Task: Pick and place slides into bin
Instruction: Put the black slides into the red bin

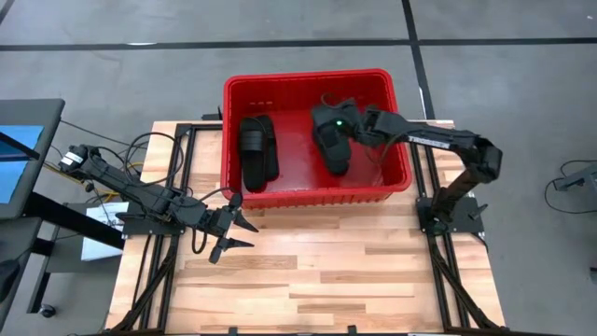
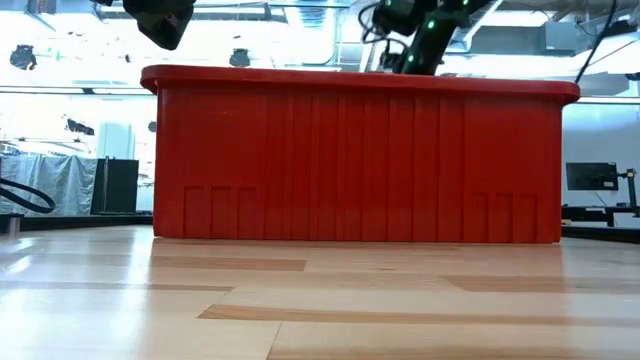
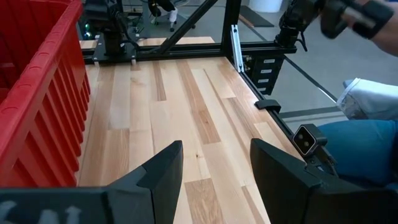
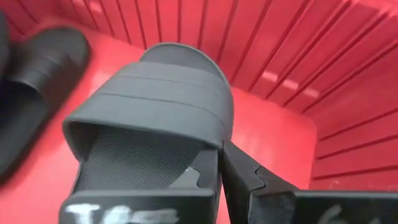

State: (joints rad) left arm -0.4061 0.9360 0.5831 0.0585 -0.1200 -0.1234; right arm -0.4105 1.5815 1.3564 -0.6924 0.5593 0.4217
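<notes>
The red bin (image 1: 396, 177) stands at the table's far middle; its near wall fills the low view (image 2: 360, 160). Two black slides (image 1: 257, 149) lie on the left of its floor. My right gripper (image 1: 359, 126) reaches inside the bin from the right, shut on a black slide (image 4: 155, 106). Another slide (image 4: 31, 81) lies on the floor beside it. My left gripper (image 1: 229, 233) hovers open and empty over the table, just in front of the bin's near left corner, as its wrist view (image 3: 214, 168) shows. My right gripper holds the slide by one side of its wide strap (image 4: 217, 140), where the strap meets the sole. One finger (image 4: 155, 193) is inside under the strap, the other (image 4: 261, 186) outside. The fingers come from the table's right, slanting down. Whether the toe end (image 4: 180, 56) touches the bin floor I cannot tell.
A black frame (image 1: 187, 177) borders the wooden table (image 1: 326, 280), with open boards in front of the bin. A person in blue trousers (image 3: 360, 143) stands beside the table's edge, a gloved hand (image 3: 348, 15) above it.
</notes>
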